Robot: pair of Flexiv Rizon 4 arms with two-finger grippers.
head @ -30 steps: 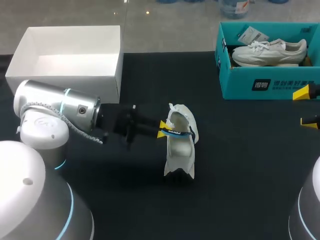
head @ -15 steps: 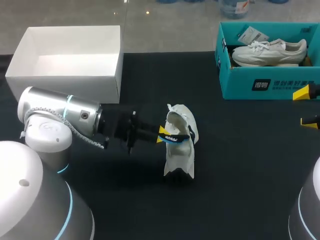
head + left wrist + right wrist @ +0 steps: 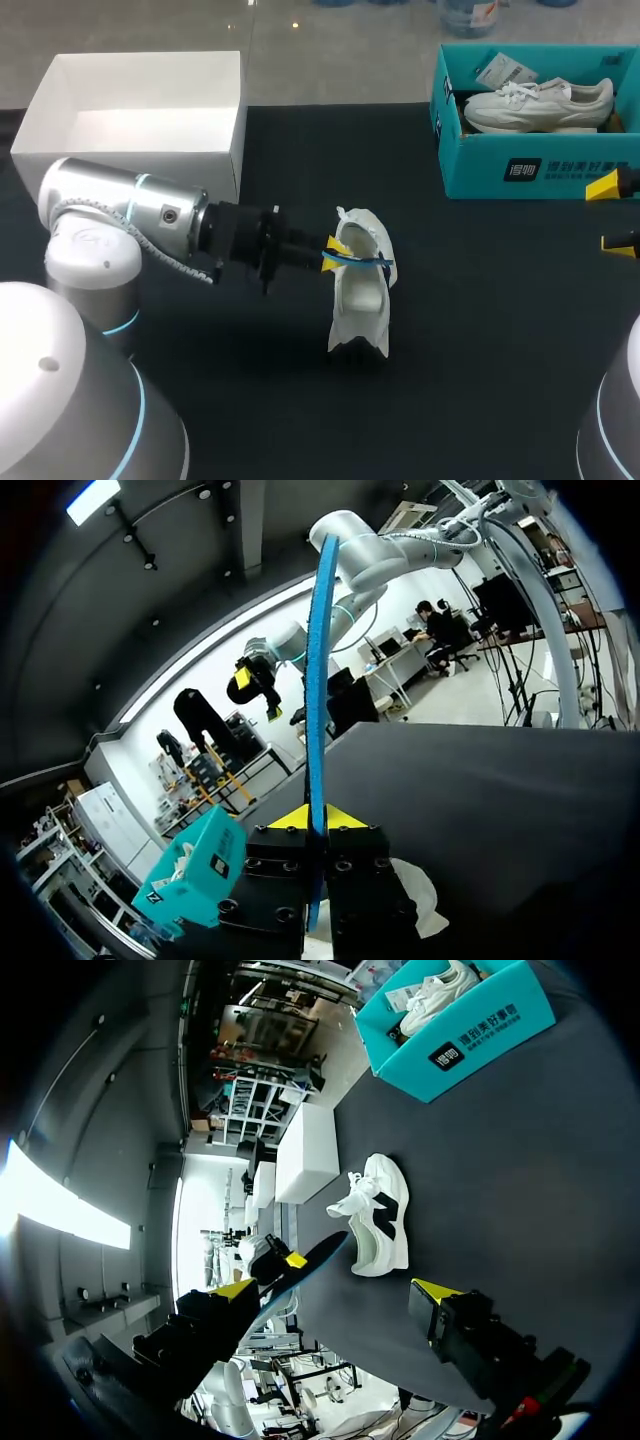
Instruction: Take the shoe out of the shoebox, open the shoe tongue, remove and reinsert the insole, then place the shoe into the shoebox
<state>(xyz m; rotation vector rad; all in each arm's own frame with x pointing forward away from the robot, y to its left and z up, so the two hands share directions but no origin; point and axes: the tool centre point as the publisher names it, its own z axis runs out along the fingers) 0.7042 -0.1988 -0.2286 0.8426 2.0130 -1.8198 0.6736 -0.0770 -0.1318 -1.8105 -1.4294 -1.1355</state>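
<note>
A white shoe (image 3: 360, 295) with a dark side stripe (image 3: 380, 1222) stands on the black table, heel toward me. My left gripper (image 3: 336, 250) is at the shoe's opening, shut on a thin blue insole (image 3: 366, 263). In the left wrist view the insole (image 3: 320, 670) stands edge-on between the yellow tips of the left gripper (image 3: 318, 818). A teal shoebox (image 3: 520, 165) at the far right holds another white shoe (image 3: 540, 100). My right gripper (image 3: 612, 215) is at the right edge in front of the shoebox, open and holding nothing (image 3: 335, 1295).
A white open box (image 3: 130, 170) sits at the far left of the table. The teal shoebox (image 3: 455, 1020) and the white box (image 3: 305, 1150) also show ahead of the right gripper. Dark table surface lies between the shoe and the right gripper.
My left gripper has turned a little and edged toward the shoe's opening with the insole in it. The shoe and the right arm have stayed put.
</note>
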